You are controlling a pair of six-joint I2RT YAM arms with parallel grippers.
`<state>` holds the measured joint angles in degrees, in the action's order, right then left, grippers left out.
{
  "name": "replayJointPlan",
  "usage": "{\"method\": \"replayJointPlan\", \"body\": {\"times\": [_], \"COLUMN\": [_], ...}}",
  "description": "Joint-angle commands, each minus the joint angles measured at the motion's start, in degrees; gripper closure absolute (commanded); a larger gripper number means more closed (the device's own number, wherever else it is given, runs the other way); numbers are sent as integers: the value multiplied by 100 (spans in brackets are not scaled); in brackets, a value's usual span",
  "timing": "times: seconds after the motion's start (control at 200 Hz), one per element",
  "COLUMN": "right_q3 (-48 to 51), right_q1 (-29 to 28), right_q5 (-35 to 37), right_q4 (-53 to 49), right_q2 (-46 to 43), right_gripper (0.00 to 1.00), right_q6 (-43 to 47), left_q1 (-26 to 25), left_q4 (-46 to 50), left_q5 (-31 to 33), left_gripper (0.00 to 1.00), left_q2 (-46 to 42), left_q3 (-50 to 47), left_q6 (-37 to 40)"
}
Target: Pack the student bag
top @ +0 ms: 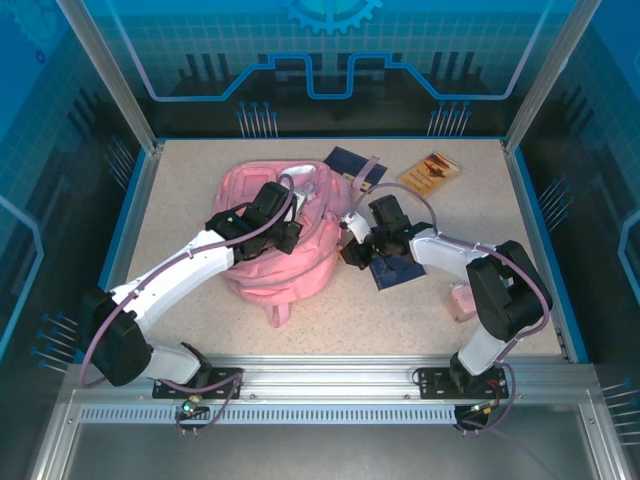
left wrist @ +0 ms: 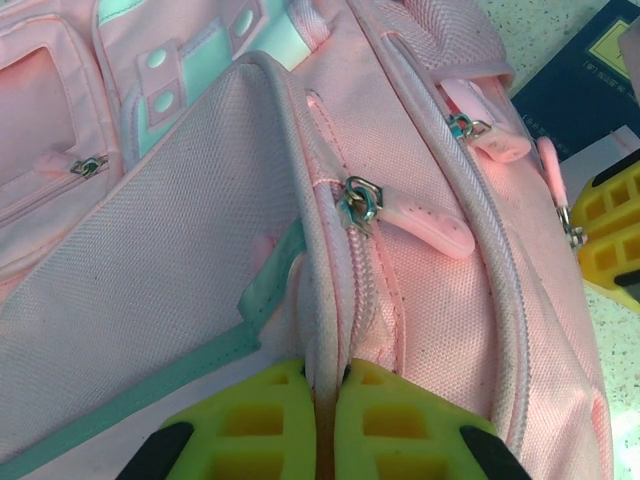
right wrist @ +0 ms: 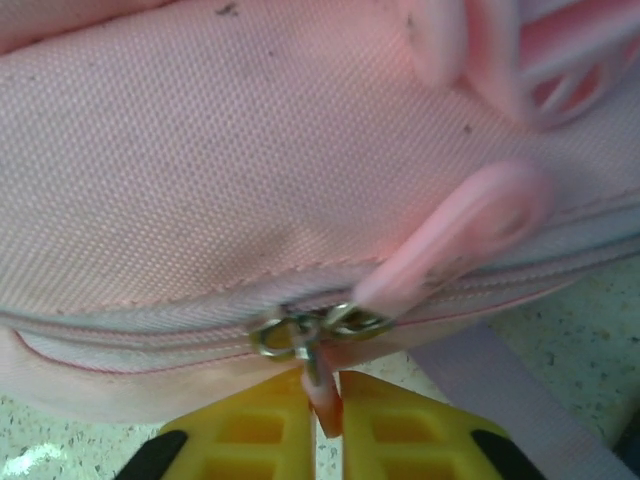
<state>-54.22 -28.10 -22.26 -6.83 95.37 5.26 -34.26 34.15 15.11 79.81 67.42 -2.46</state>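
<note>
Two grippers are clamped on the student bag (top: 270, 282) lying mid-table, the left gripper (left wrist: 325, 425) on a zip-side seam and the right gripper (right wrist: 322, 432) on a zip pull (right wrist: 322, 408), while the booklets (top: 352, 163) lie outside it, so packing appears barely begun.

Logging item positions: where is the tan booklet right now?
Top view: the tan booklet lies near the table's far edge, right of centre, just right of a dark blue booklet.
</note>
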Motion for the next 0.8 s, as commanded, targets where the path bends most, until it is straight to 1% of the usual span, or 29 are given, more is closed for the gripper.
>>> {"method": "replayJointPlan", "body": {"times": [0.0,0.08,0.215,0.265,0.33,0.435,0.505,0.58,0.67,0.795], "right_q3": [-40,-40,-139,-205,-221,-105,18,104,187,347], "right_q1": [205,347,402,402,384,273,139,-58,-292,-670], "right_q5": [449,668,767,694,426,204,152,188,175,110], "right_q4": [252,261,107,-56,-243,-559,-762,-974,-1100,-987], "right_q2": [-38,-19,-18,-39,-141,-387,-561,-715,-845,-1030], "right_gripper": [94,95,96,96,96,95,95,95,94,95], "right_q6": [-299,-567,-722,-703,-641,-605,-635,-695,-849,-1133], "left_q1": [57,60,60,53,57,61,60,35,-3,-19], "left_q4": [-231,-277,-397,-457,-464,-277,-167,-16,31,21], "left_q5": [0,-38,-162,-185,-144,31,182,352,446,324], "left_gripper": [100,100,100,100,100,100,100,100,100,100], "left_q2": [-102,-123,-139,-126,-46,286,605,1009,1386,1721], "left_q3": [266,196,66,37,62,344,565,863,1127,1398], "left_q6": [89,171,306,330,238,-333,-930,-1369,-1677,-1893]}}
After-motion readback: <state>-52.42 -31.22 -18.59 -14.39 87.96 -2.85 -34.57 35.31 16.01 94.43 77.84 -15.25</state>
